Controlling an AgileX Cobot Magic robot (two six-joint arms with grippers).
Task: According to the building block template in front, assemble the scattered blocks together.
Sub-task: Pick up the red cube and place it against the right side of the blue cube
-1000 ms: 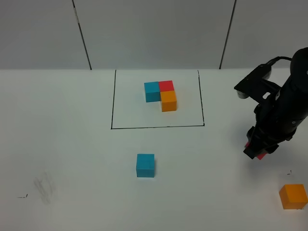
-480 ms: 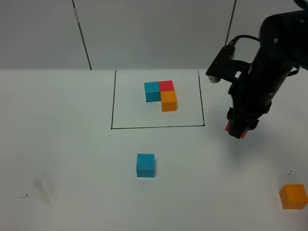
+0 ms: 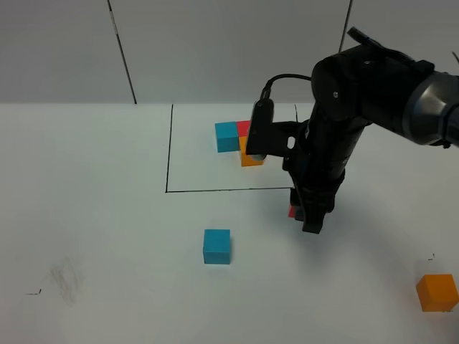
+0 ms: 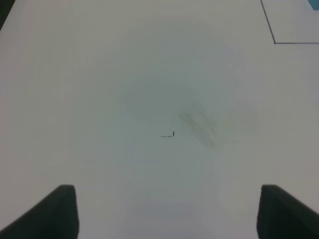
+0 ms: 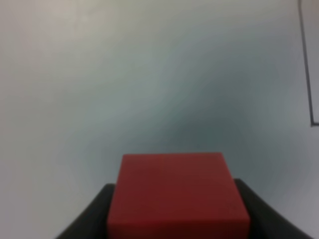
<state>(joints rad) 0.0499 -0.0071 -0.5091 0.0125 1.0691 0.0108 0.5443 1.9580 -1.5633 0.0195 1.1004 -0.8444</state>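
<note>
My right gripper (image 3: 310,219) is shut on the red block (image 3: 292,211), held just above the table beyond the lower right corner of the black frame (image 3: 167,158). In the right wrist view the red block (image 5: 177,186) fills the space between the dark fingers (image 5: 92,219). The blue block (image 3: 216,246) lies in front of the frame, left of the gripper. The orange block (image 3: 437,292) sits at the near right edge. Inside the frame, the building block template (image 3: 228,135) is partly hidden by my right arm. My left gripper (image 4: 169,214) is open over bare table.
A grey smudge (image 3: 66,278) and a small black tick mark the near left of the white table (image 3: 107,215); the left wrist view shows the smudge (image 4: 199,124). A grey panelled wall (image 3: 229,50) stands behind the table.
My right arm has swung left and slightly forward with the red block, from the far right of the table to just off the frame's lower right corner. The other blocks have stayed put.
</note>
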